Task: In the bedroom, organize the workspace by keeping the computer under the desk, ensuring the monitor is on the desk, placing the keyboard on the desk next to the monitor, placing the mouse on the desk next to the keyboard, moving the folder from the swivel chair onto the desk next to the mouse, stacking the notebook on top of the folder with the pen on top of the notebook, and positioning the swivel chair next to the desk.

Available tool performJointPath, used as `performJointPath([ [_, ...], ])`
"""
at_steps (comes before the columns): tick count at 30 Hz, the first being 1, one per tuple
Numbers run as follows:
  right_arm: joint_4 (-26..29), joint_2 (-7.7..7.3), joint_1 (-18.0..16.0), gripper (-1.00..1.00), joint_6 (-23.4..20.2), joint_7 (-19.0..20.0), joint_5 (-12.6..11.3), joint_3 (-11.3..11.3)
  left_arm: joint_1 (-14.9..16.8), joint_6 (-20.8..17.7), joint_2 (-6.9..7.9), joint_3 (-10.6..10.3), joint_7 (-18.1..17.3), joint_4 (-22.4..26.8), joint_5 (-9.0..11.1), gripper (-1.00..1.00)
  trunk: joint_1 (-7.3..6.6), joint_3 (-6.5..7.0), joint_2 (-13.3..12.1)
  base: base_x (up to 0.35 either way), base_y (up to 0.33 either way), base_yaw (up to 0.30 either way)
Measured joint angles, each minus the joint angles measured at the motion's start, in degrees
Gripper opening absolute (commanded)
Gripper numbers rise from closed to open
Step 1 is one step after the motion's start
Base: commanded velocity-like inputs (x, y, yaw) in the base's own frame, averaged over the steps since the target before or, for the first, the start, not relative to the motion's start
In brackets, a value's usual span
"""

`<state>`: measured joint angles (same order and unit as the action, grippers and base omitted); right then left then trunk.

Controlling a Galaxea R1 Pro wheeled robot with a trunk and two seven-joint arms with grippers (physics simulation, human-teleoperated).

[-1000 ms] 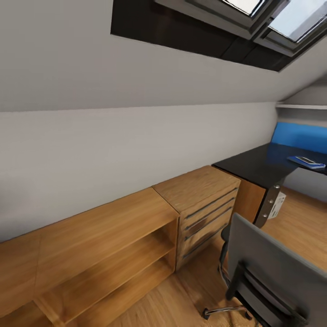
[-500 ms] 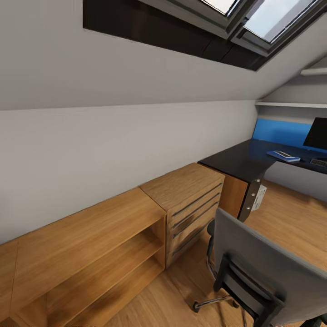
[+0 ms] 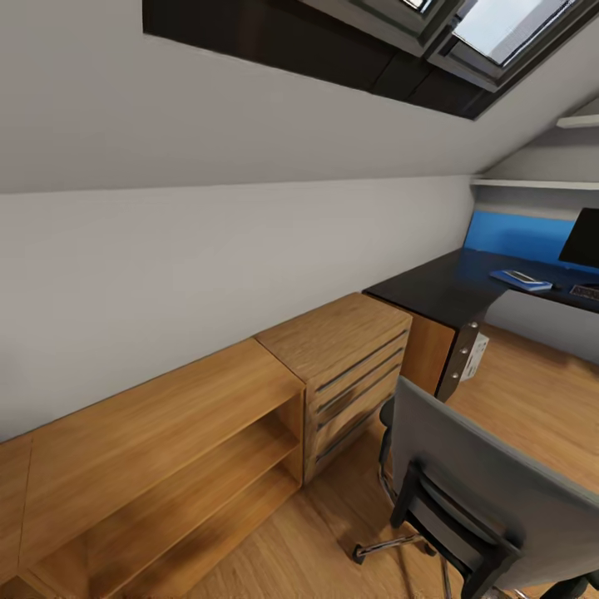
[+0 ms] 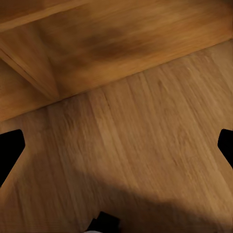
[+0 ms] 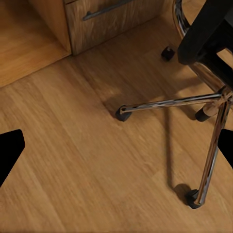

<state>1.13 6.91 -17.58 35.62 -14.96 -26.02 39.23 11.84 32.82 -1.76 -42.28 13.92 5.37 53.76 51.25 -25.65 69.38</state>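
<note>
The folder (image 3: 520, 279) lies on the desk (image 3: 433, 289), notebook (image 3: 521, 275) atop it.

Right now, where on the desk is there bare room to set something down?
The near end of the desk, between the wood drawer cabinet and the blue folder, looks bare. It is crowded farther along, where folder, keyboard and monitor sit close together.

the swivel chair (image 3: 491, 491) stood right of the drawer cabinet (image 3: 353, 374). behind them was the desk (image 3: 449, 291), with the folder (image 3: 520, 280) on it.
</note>
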Motion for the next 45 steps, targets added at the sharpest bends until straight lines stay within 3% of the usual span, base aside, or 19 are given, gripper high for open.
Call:
performJointPath([
  [4,0.0,0.05,0.0,1.0,0.1,0.1,0.0,0.1,0.0,-0.9,-0.11,0.0,0.0,-0.3,-0.1,1.0,0.0,-0.37,0.0,0.0,0.0,-0.015],
  [7,0.0,1.02,0.0,1.0,0.2,0.7,0.0,0.0,0.0,-1.0,-0.1,0.0,0.0,-0.5,-0.2,1.0,0.0,-0.62,0.0,0.002,0.191,-0.129],
  [16,-0.3,1.22,0.0,1.0,0.4,2.2,0.0,0.0,0.0,-1.2,-0.1,0.0,-1.2,-0.5,-0.2,1.0,-0.01,-0.84,0.0,0.078,0.266,-0.263],
  [45,-0.3,0.97,0.0,1.0,0.5,2.6,0.1,-0.1,0.0,-1.2,-0.1,0.3,-1.4,-0.6,0.2,1.0,0.0,-0.84,0.0,0.002,0.005,-0.3],
])
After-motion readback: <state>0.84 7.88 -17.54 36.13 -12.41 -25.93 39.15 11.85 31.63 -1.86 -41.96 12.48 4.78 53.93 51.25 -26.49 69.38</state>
